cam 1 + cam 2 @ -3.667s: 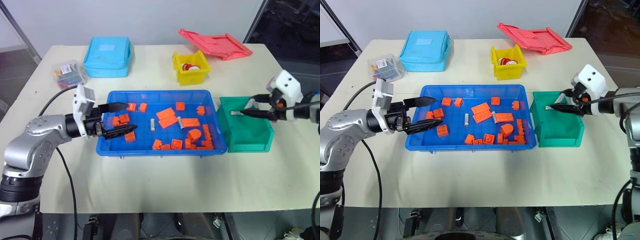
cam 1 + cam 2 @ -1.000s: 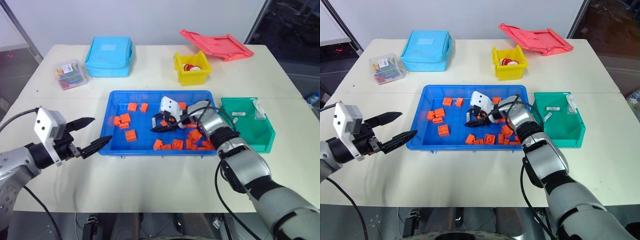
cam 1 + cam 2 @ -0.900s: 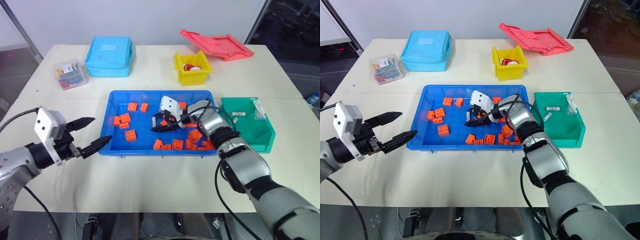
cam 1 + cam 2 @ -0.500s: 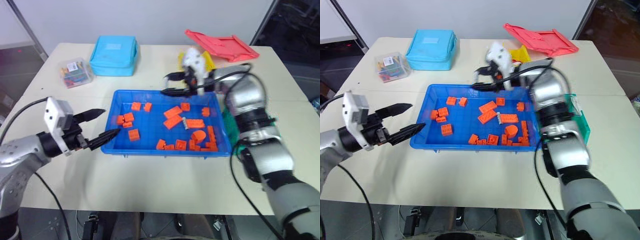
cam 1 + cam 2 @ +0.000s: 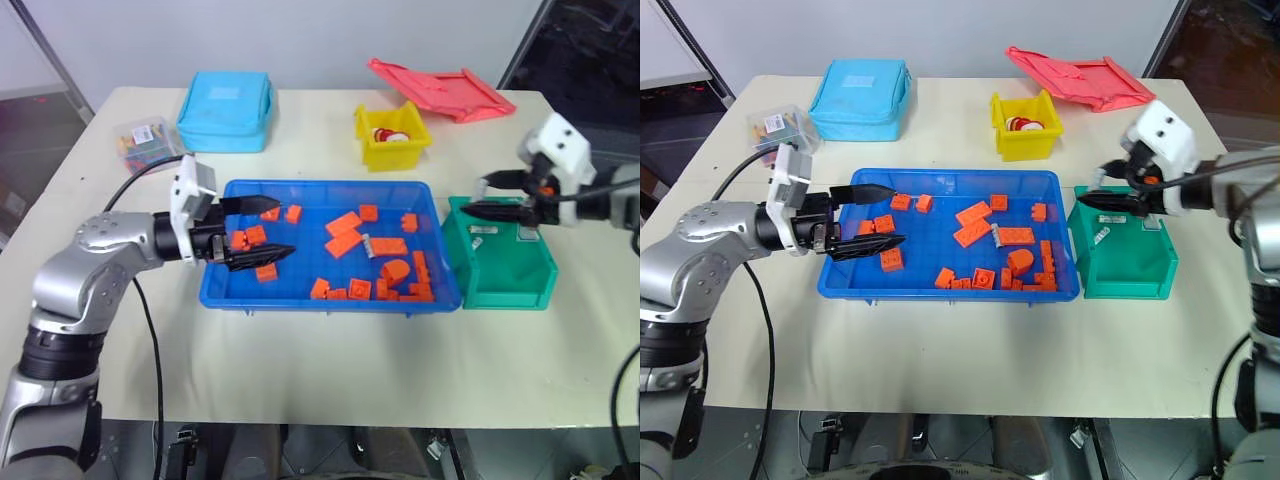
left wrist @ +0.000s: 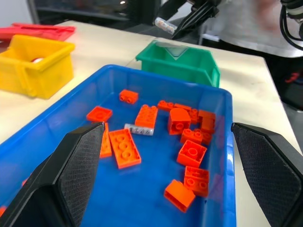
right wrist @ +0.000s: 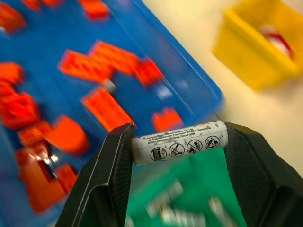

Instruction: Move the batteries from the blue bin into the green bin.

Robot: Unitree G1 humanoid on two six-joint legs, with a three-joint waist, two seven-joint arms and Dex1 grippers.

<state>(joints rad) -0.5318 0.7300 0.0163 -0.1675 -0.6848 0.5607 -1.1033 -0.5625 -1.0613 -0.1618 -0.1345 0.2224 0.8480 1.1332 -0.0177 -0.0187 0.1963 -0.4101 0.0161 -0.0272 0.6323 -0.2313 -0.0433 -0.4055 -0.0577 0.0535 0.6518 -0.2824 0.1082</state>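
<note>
Cream tabletop (image 5: 300,380) against a white wall, dark doorway at the far right. On it: blue bin (image 5: 330,298) in the middle, green bin (image 5: 500,290) touching its right end, yellow bin (image 5: 392,135) and red lid (image 5: 440,78) behind, light-blue pouch (image 5: 226,98) and a clear box of small parts (image 5: 148,140) far left. Left arm reaches in level from the left, left pincer (image 5: 255,230) over the left end of the blue bin, fingers spread wide, nothing between them. Right arm comes in from the right, angled slightly down; right pincer (image 5: 1102,197) sits above the green bin's far-left rim, clamped end to end on one battery (image 7: 179,142), label facing the wrist camera. That battery is in the air, not touching either bin. One more battery (image 6: 139,129) lies flat in the blue bin among orange bricks (image 5: 345,232), roughly mid-tray, well apart from the left pincer. Pale cylinders (image 5: 1100,236) already lie on the green bin's floor, just below the right pincer; count unclear.
</note>
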